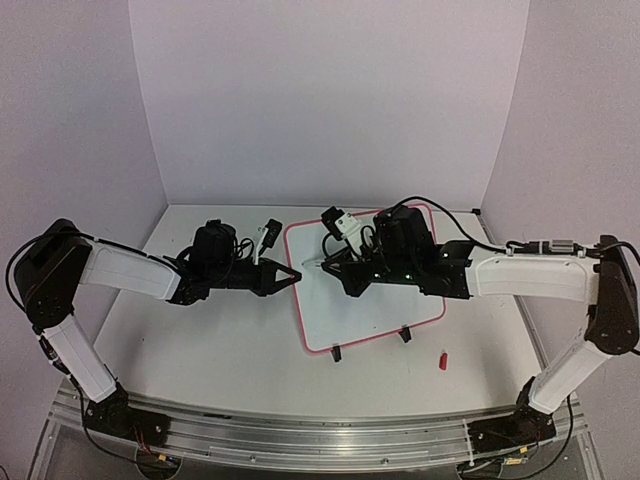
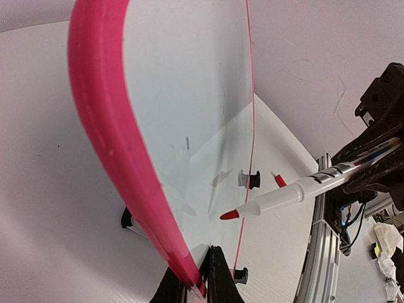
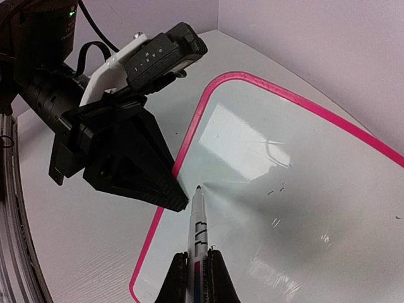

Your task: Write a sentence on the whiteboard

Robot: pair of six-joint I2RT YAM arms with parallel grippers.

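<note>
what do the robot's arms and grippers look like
The left arm and right arm have white shells on the long links, black joints and trailing black cables. The left gripper and right gripper are black with tapered, wedge-shaped fingers.

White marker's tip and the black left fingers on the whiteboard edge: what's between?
Only bare glossy white whiteboard, inside its pink frame; seen in right wrist view.

Whiteboard (image 3: 315, 189): no words can be read; only a few tiny dark specks are seen.
Marker (image 3: 199, 218): dark printed bands are noted, none legible.
Camera housing (image 3: 161, 53): pale characters are seen, too blurred to read.
</note>
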